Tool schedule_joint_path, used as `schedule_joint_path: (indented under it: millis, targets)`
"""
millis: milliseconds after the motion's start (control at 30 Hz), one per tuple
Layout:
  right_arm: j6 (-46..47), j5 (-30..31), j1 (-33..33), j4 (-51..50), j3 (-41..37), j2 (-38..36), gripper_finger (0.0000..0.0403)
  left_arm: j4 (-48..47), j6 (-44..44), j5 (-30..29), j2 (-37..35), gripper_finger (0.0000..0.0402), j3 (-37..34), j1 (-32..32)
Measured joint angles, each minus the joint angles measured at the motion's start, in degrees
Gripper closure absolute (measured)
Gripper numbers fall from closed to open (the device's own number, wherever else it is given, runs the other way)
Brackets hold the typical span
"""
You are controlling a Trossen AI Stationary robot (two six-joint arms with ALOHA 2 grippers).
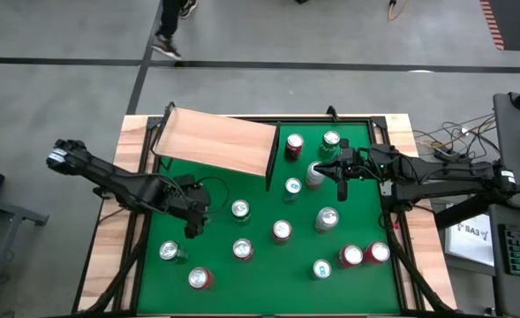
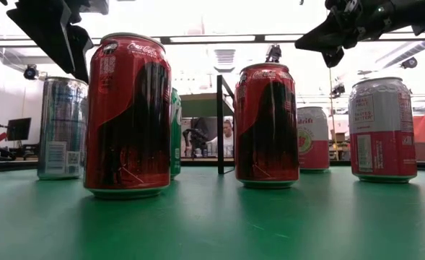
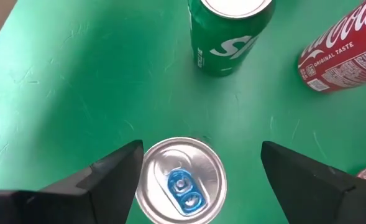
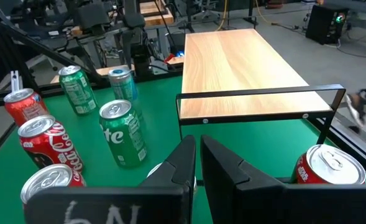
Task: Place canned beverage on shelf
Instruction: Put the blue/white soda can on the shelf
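Your left gripper [image 3: 198, 171] hangs open over a silver can [image 3: 181, 180] near the table's left edge, nothing yet on the shelf [image 1: 215, 140]; your right gripper [image 4: 197, 163], closed and empty, waits at the far right, so I judge you need to lower and close next.

The green tabletop [image 1: 260, 212] carried the pale wood shelf [image 1: 215, 141] at its far left corner, its dark end panel [image 1: 274, 157] facing the cans. Upright cans stood scattered over the rest: a red can [image 1: 294, 146] and a green can [image 1: 331, 140] just beside the shelf, silver cans [image 1: 327, 218] mid-table, and two red cans [image 1: 364, 254] touching near the right front edge.
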Motion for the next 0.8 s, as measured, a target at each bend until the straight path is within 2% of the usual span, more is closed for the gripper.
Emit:
schedule_joint_path:
  millis: [300, 800]
  targets:
    - [0.1, 0.0, 0.0, 0.0, 0.0, 0.0, 0.0385, -3.7, 0.5, -0.5, -0.7, 0.0090, -0.2, 0.0]
    - [-0.6, 0.0, 0.0, 0.0, -0.1, 0.0, 0.0385, 1.0, -2.8, -2.0, -0.1, 0.0090, -4.1, 0.0]
